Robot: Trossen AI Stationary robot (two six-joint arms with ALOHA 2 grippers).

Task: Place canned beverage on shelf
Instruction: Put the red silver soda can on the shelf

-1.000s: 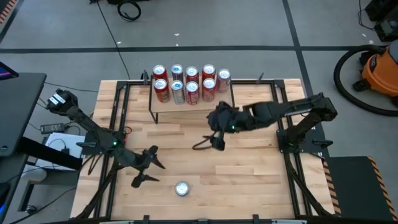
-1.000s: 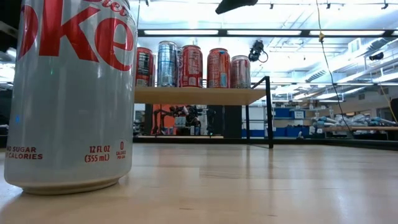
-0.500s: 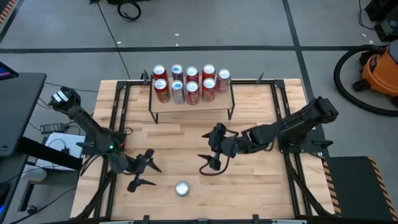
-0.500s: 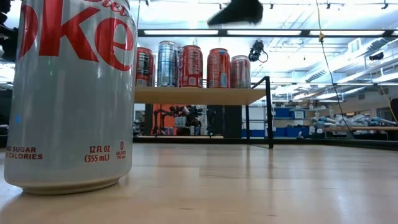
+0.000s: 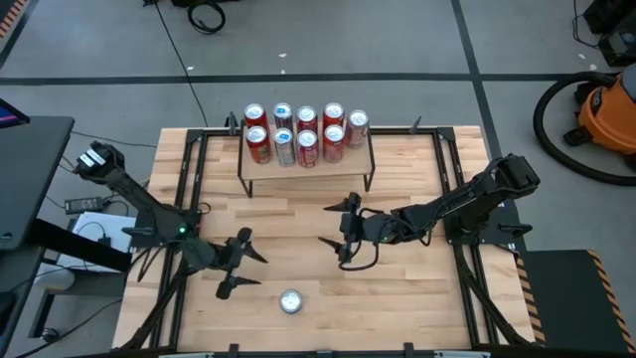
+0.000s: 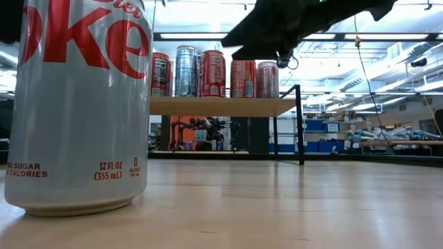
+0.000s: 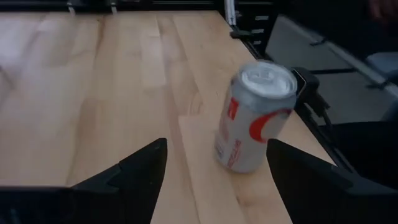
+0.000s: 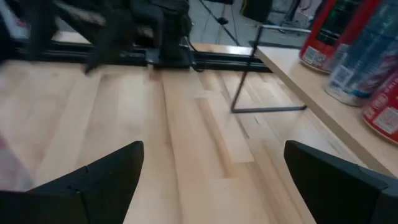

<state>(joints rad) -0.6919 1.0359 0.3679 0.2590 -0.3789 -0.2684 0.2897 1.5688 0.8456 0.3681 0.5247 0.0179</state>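
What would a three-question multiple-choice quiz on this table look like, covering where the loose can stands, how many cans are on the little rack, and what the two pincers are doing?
1. Where does the loose silver can stand?
A. On the shelf
B. On the tabletop near the front edge, beside the left pincer
C. Between the right pincer's fingers

2. How many cans stand on the shelf?
A. Four
B. Six
C. Nine

3. What state are the pincers in?
A. Both open and empty
B. Left shut on the can
C. Right shut on a can

Answers:
1. B: the high view shows it alone on the tabletop, just right of the left pincer.
2. C: the high view shows a row of four and a row of five.
3. A: the left pincer's fingers stand apart short of the can, and the right pincer is spread over bare wood.
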